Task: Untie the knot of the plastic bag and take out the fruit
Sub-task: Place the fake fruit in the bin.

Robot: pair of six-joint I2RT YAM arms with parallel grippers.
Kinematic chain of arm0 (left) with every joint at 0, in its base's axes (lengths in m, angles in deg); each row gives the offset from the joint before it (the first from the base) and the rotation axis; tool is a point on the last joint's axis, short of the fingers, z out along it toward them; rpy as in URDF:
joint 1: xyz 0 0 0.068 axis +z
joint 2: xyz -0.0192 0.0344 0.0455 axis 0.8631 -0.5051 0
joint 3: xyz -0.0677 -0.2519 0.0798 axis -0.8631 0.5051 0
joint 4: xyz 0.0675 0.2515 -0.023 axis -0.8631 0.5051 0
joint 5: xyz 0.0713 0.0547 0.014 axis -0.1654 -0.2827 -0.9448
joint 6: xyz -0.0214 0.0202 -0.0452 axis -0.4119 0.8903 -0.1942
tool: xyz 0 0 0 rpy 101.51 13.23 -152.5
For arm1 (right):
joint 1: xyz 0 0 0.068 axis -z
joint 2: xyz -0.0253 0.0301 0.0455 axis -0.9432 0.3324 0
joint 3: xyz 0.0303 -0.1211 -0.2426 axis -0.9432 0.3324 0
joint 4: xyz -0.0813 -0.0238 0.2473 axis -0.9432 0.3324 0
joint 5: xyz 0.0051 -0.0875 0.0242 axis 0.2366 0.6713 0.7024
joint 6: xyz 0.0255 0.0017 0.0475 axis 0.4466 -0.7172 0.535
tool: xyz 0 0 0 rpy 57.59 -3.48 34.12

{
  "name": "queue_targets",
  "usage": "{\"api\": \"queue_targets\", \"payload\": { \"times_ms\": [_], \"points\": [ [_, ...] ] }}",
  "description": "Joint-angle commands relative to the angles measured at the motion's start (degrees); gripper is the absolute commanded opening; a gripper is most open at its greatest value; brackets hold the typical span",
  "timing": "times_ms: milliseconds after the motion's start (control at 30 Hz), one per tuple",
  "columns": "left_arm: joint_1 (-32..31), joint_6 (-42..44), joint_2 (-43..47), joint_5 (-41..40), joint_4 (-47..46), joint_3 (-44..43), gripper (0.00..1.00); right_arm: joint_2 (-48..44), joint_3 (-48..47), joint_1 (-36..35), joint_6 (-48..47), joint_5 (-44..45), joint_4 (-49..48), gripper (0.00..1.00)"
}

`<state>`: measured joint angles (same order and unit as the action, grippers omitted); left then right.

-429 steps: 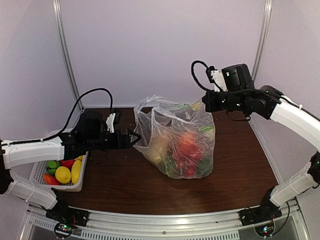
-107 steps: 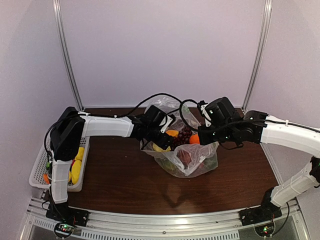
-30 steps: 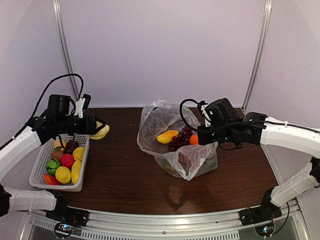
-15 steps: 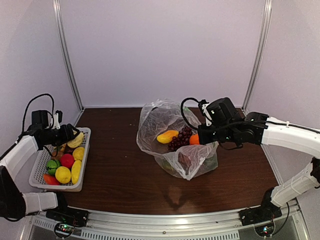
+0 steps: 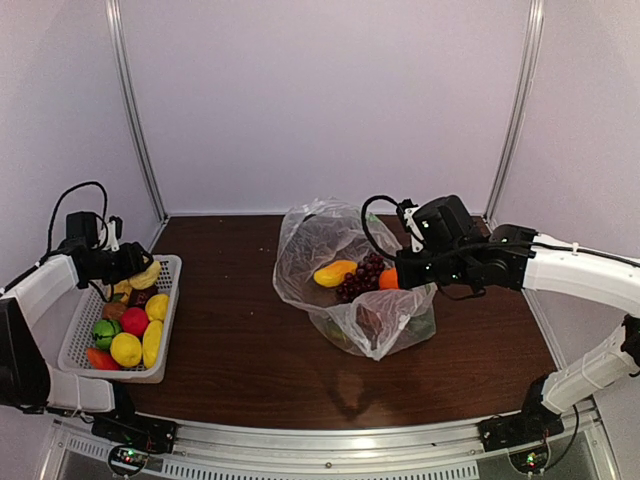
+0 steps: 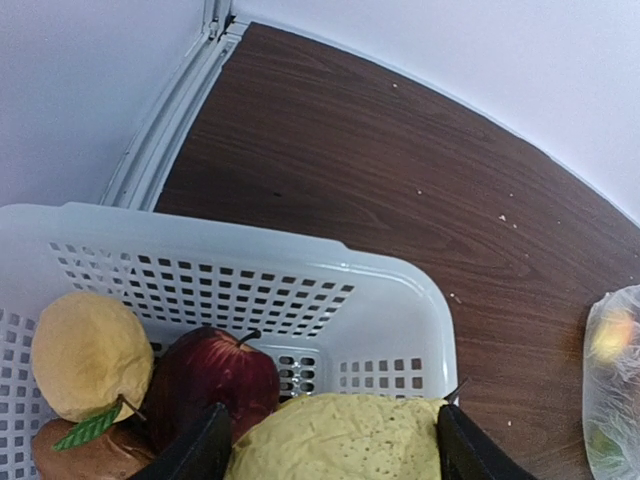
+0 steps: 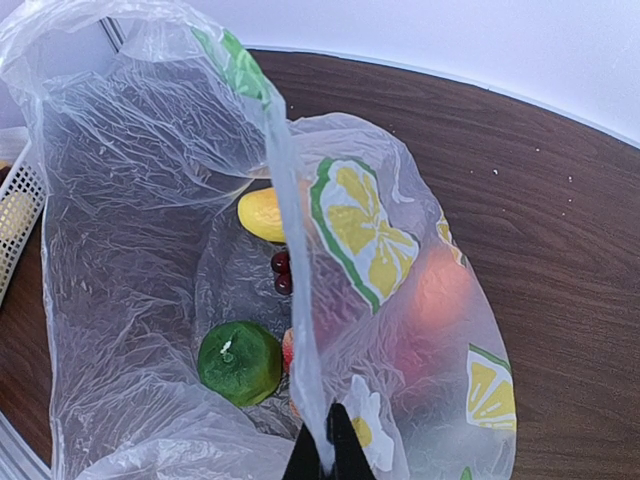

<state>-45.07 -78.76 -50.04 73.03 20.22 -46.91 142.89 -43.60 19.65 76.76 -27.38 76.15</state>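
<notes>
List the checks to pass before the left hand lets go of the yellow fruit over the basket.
1. Left hand grips the yellow fruit, a finger on either side: ok.
2. Fruit is inside the rim of the basket, near its far corner: ok.
3. Free spot directly beneath: cannot tell. The fruit hides it, and a red apple lies close beside.
4. Right hand is shut on the rim of the plastic bag, keeping its mouth open: ok.
5. Bag emptied: not ok. A lime and grapes are inside.
</notes>
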Motion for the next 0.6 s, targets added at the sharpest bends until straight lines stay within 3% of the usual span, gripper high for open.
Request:
{"api": "queue_targets", "payload": {
  "times_ms": [0,200,400,567],
  "points": [
    [0.63,2.21,-0.34,-5.0,1.34,-1.5,0.56,-1.1,1.61,0.42,0.45,-0.75,-1.22,0.0],
    [0.63,2.96,-3.23,-2.86,2.04,-1.94,0.57,-0.72,1.71,0.42,0.49,-1.38,-1.65,0.0],
    [0.59,3.37,-4.85,-1.37,2.42,-2.6,0.67,-1.41,1.89,0.46,0.4,-0.83,-1.32,0.0],
    [0.62,3.62,-4.46,-1.85,2.58,-2.47,0.8,-1.41,1.98,0.41,0.49,-0.84,-1.22,0.0]
  ]
}}
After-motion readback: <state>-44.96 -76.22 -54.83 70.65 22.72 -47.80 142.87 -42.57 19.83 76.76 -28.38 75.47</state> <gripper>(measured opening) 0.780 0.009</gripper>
